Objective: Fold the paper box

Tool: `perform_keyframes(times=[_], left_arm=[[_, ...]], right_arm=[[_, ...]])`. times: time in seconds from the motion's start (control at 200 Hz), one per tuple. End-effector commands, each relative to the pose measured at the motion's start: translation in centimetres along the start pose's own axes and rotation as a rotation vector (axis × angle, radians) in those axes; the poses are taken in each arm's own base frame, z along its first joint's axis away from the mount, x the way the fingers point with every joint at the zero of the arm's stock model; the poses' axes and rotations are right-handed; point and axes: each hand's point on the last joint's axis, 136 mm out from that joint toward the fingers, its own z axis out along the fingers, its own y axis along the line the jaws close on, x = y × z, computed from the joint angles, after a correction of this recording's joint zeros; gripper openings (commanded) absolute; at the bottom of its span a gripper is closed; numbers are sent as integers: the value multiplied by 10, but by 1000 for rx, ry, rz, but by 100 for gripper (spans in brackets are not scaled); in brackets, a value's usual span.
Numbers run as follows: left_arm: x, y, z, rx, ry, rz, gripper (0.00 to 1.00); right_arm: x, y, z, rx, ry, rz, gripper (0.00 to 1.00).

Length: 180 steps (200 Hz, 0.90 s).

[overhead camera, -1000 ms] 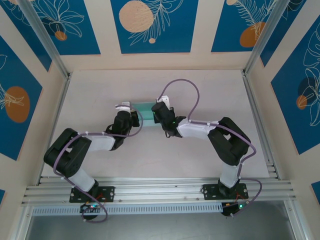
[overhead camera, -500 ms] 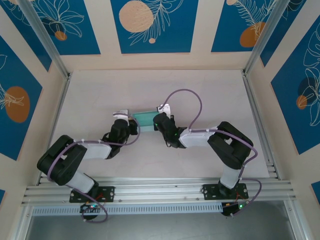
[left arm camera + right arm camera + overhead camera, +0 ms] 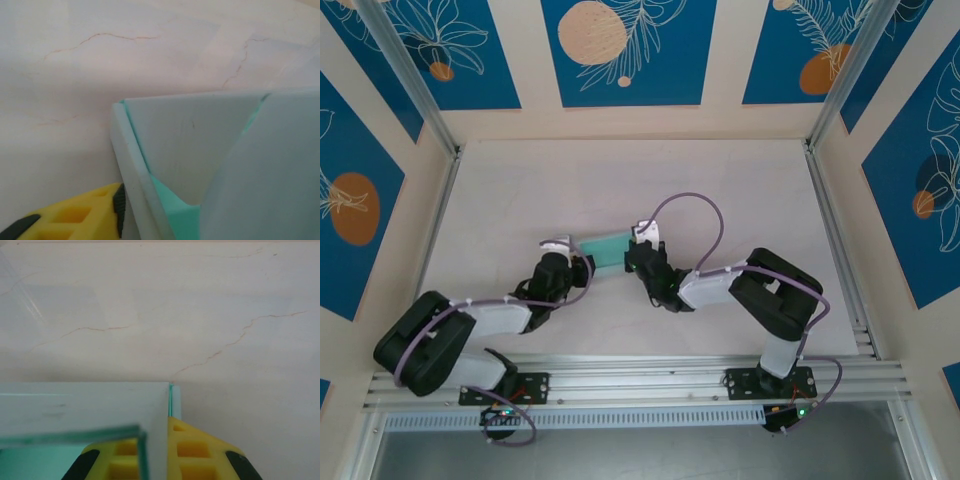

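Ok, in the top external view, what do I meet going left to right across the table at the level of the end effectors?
left arm's elbow → left end effector → paper box → right end effector → right arm's elbow

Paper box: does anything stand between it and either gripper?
Nothing visible does. The right gripper pinches a wall of the paper box; the left gripper sits at its other end, one finger beside the card edge.
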Motion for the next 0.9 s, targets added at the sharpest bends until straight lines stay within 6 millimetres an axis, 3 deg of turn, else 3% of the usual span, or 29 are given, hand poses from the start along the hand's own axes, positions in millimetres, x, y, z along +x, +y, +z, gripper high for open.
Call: perform_keyframes(times=[0.0,0.23,0.38,0.535,0.675,0.77,0.895], left_arm=[[-5,-4,-12,13,-5,4,54],[-23,-1,-39,8,-71,-23,65],[-34,-10,-58,58,-94,-34,70],[-58,-26,-85,74,-119,4,70],[-94,-34,-108,47,-175,36,70],[-114,-48,-107,33,-152,120,70],[-116,-75,-79,72,-39,205,69]], right_arm=[[66,-13,-1,28,178,-125,6],[69,-13,-3,30,176,-130,6],[72,-15,-3,33,181,-138,6],[72,-14,-4,33,180,-149,6],[74,-13,-4,35,182,-158,6],[75,-13,-5,36,183,-170,6],[77,-14,-8,46,185,-188,6]])
